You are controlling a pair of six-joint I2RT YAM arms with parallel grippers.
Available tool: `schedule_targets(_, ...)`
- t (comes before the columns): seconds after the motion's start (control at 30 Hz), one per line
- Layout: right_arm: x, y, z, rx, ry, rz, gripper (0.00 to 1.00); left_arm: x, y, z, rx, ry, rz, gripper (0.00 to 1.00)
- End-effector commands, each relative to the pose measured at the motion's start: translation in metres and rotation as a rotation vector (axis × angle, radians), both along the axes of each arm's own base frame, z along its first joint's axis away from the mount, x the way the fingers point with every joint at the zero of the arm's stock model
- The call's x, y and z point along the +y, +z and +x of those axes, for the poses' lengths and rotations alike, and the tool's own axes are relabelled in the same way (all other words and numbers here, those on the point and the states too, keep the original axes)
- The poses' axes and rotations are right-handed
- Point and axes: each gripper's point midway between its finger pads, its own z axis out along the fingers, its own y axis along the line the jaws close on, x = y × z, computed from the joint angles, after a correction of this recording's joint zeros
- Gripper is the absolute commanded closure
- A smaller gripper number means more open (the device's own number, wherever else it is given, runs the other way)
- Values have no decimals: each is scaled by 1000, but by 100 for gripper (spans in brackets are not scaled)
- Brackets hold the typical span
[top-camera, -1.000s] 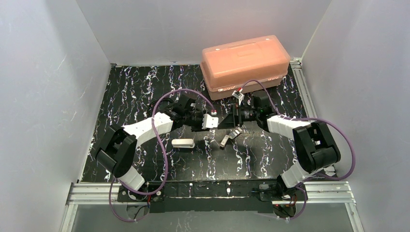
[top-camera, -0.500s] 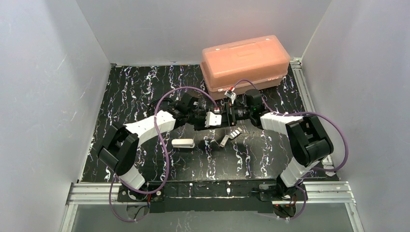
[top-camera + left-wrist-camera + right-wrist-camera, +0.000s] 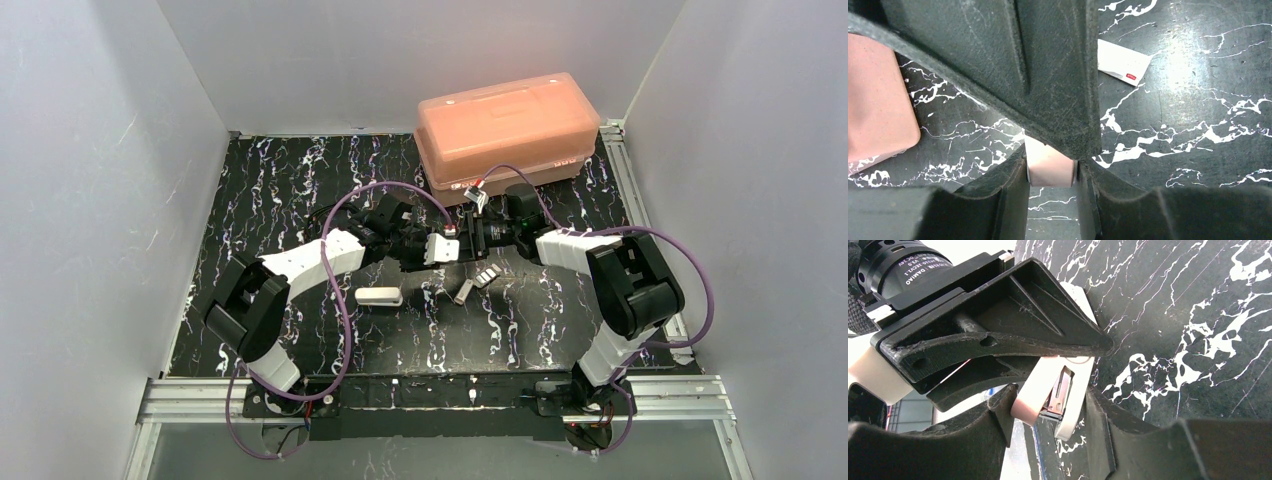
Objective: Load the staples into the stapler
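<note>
My left gripper [image 3: 446,248] [image 3: 1052,170] is shut on the stapler [image 3: 1050,165], a whitish-pink bar held above the table. The right wrist view shows the stapler [image 3: 1068,390] hinged open, with its silvery metal channel [image 3: 1060,392] between the two plastic halves. My right gripper [image 3: 464,240] [image 3: 1050,410] faces the left one, and its fingers press on both sides of the stapler's free end. A grey strip of staples [image 3: 463,291] lies on the table below the grippers, beside a small whitish packet [image 3: 487,275] [image 3: 1123,62].
A large salmon plastic box [image 3: 505,135] [image 3: 873,100] stands at the back, just behind the right wrist. A short whitish block [image 3: 379,296] lies on the black marbled table [image 3: 290,190], left of the staples. Grey walls enclose both sides.
My right gripper has swung left to meet the left one and has closed from wide open onto the stapler's end. The left gripper has kept its grip and barely moved.
</note>
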Motion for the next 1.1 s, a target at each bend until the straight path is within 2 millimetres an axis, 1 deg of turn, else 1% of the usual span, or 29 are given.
schedule_targets(0.0,5,9,5,-49,22,23,56,-10,22,5,-39,-10,-41,100)
schedule_targets(0.1,5,12,4,-55,31,33,66,-9,24,7,-48,6,-51,100)
schedule_targets(0.13,6,12,4,-55,34,35,70,-9,24,7,-51,8,-55,98)
schedule_targets(0.27,6,16,3,-60,42,49,94,-9,27,9,-55,31,-70,89)
schedule_targets(0.3,6,16,3,-60,43,49,99,-9,27,9,-53,40,-73,85)
schedule_targets(0.47,6,18,3,-73,47,56,99,-9,31,12,-59,78,-97,67)
schedule_targets(0.53,6,19,2,-78,52,60,99,-6,28,11,-54,87,-94,60)
schedule_targets(0.57,6,20,2,-82,55,62,99,-8,32,14,-75,89,-112,56)
schedule_targets(0.67,5,19,0,-92,68,65,99,-6,33,14,-78,92,-120,48)
schedule_targets(0.83,3,17,0,-112,75,59,99,-1,41,14,-63,89,-152,40)
schedule_targets(0.97,1,19,1,-117,72,63,99,4,43,9,-43,57,-183,38)
schedule_targets(1.07,1,20,0,-117,76,67,99,6,40,1,-35,17,-192,37)
